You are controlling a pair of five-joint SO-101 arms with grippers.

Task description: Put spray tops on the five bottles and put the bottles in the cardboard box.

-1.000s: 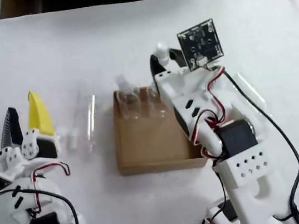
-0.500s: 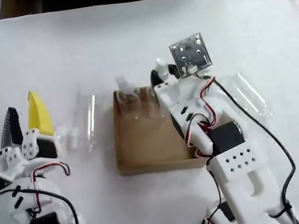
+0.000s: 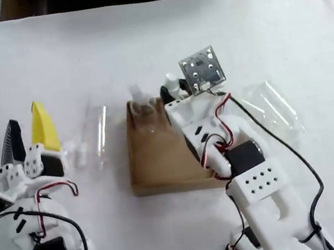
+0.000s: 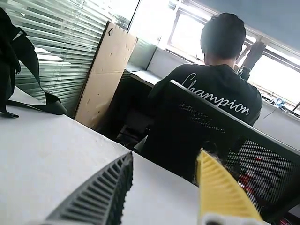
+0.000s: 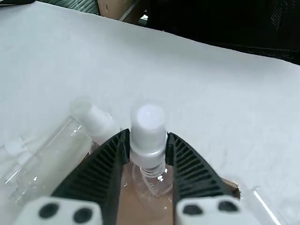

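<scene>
My right gripper point(image 3: 172, 94) is shut on a clear bottle with a white spray top point(image 3: 173, 85), at the back edge of the cardboard box point(image 3: 157, 164). In the right wrist view the black fingers point(image 5: 105, 159) clamp that bottle's white spray top point(image 5: 148, 129). A second capped bottle point(image 3: 143, 108) stands in the box's back left corner. An uncapped clear bottle point(image 3: 99, 132) lies left of the box. At the left of the table, my left gripper point(image 3: 28, 136) is open with nothing between its black and yellow fingers point(image 4: 220, 192).
Clear bottles point(image 3: 271, 108) lie on the white table to the right of the right arm. A small loose spray top point(image 3: 82, 153) lies beside the uncapped bottle. The far half of the table point(image 3: 80, 50) is bare white cloth.
My right arm has swung left and down toward the box's back edge, carrying the capped bottle. The left arm has not moved.
</scene>
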